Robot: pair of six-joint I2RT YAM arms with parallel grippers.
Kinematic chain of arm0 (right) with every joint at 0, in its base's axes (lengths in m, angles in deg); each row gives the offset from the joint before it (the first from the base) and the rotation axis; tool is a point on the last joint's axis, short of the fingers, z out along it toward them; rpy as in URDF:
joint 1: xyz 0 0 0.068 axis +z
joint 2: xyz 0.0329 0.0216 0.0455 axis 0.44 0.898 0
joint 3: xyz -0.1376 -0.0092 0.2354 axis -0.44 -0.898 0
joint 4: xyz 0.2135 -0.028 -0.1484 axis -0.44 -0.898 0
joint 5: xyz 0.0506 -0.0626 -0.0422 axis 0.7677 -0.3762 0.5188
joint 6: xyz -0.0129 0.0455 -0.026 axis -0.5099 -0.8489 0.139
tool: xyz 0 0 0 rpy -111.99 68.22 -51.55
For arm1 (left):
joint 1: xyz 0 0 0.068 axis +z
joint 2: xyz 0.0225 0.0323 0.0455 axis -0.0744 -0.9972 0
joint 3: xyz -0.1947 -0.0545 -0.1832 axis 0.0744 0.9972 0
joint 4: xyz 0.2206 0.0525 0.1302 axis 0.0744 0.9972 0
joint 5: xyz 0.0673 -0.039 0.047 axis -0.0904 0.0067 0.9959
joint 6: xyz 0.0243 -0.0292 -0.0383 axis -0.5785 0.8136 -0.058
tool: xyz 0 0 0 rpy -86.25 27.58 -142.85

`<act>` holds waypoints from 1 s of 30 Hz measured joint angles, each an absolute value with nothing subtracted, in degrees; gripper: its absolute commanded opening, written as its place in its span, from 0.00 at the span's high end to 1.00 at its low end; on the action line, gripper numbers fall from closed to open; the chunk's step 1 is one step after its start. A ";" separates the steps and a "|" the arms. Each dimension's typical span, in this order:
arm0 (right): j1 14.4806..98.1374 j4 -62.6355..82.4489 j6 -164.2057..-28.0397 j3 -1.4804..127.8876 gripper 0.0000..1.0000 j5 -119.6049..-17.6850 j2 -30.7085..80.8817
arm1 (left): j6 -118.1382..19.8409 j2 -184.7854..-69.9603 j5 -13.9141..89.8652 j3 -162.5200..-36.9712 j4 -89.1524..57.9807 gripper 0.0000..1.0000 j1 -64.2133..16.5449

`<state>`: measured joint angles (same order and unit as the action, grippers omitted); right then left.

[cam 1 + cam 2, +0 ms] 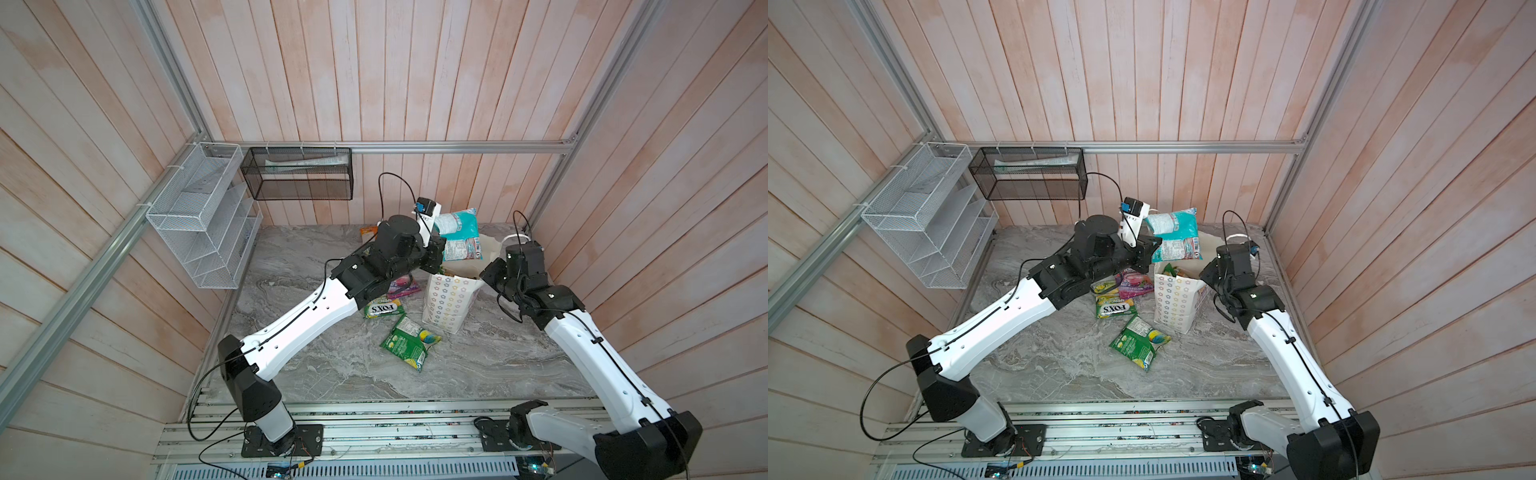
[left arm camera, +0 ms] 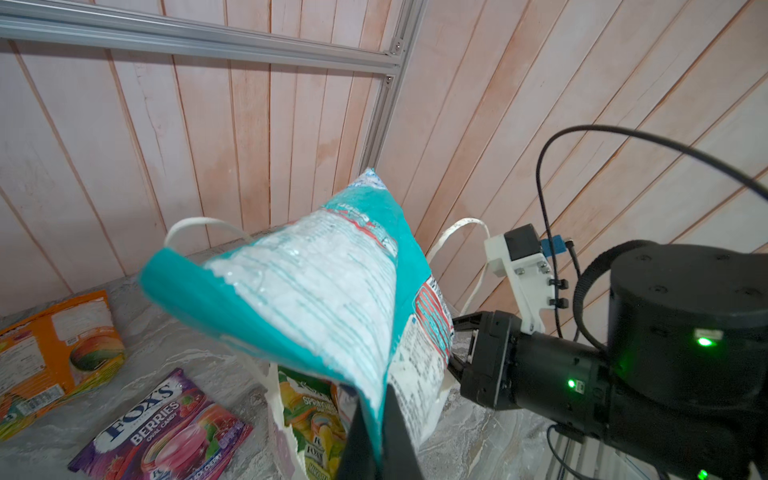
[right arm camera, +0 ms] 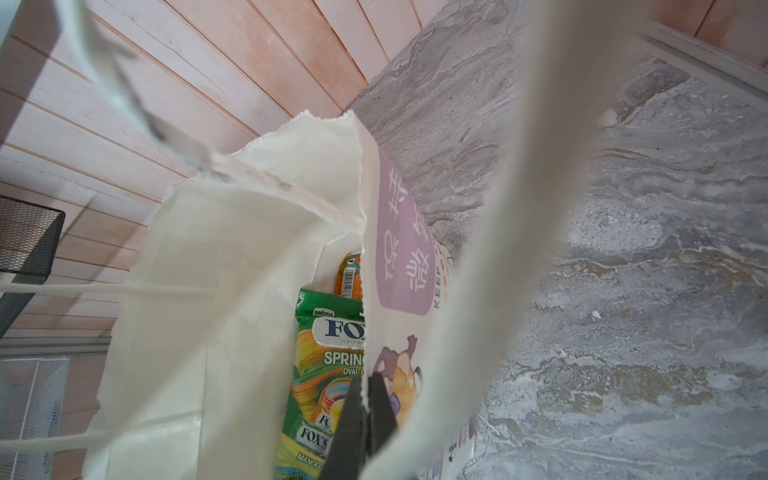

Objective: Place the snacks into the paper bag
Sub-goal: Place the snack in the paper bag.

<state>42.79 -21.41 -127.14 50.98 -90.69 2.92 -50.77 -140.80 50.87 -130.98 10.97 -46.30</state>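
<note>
Left pincer grips a teal snack packet by one edge, held over the paper bag standing right of the middle of the surface; right pincer pinches the bag's rim (presumably keeping its mouth open).

teal pouch: glossy plastic | paper bag: matt | table: smooth

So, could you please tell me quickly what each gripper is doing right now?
Left gripper: closed, holding the teal pouch.
Right gripper: closed, pinching the paper bag at its rim.
</note>
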 measured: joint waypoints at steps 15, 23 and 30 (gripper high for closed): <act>35.63 -21.06 -116.91 51.35 1.00 -82.64 3.44 | -56.54 -164.87 62.02 -158.03 26.64 0.96 -51.72; 35.43 -21.09 -113.76 51.60 1.00 -81.70 3.47 | -57.96 -168.80 62.63 -164.31 32.12 0.49 -53.08; 35.34 -21.02 -112.76 51.60 1.00 -81.16 3.44 | -57.20 -168.82 62.26 -167.80 31.91 0.23 -53.03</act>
<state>35.34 -21.02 -112.76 51.60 -81.16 3.44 -57.20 -168.82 62.26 -167.80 31.91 -53.03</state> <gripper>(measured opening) 0.041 0.741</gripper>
